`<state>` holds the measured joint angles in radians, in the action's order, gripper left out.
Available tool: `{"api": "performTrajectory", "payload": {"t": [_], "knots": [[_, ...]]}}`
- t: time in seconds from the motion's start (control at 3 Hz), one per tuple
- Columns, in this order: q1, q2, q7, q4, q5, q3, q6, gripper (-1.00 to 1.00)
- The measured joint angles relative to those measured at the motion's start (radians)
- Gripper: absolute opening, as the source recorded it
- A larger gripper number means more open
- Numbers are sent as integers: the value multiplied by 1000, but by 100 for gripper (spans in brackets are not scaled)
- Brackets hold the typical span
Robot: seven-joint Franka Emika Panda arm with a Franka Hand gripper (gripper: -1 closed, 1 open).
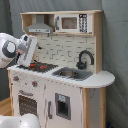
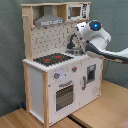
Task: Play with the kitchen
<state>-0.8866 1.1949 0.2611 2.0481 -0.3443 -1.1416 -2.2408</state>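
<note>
- At centre frame in both exterior views stands the kitchen (image 1: 60,65), its hob (image 2: 52,59) toward the second exterior view's left and the sink (image 1: 72,74) beside it.
- We see the arm's wrist (image 2: 92,31) over the worktop by the faucet (image 1: 85,59) — the claw itself is in view, and it is set open.
- We judge the risk is clipping the faucet or the hood (image 2: 48,20) above; headroom under the shelf looks tight.
- Open room lies in front of the oven door (image 2: 64,95) — toward the second exterior view's lower right.
</note>
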Motion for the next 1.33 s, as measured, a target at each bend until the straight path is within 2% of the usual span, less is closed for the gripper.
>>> {"api": "performTrajectory", "payload": {"t": [0.67,1.33], "knots": [[-91,-141,-88,-13,-104,-21,4,100],[-167,-298,-189,-21,-109,-86,8,100]]}}
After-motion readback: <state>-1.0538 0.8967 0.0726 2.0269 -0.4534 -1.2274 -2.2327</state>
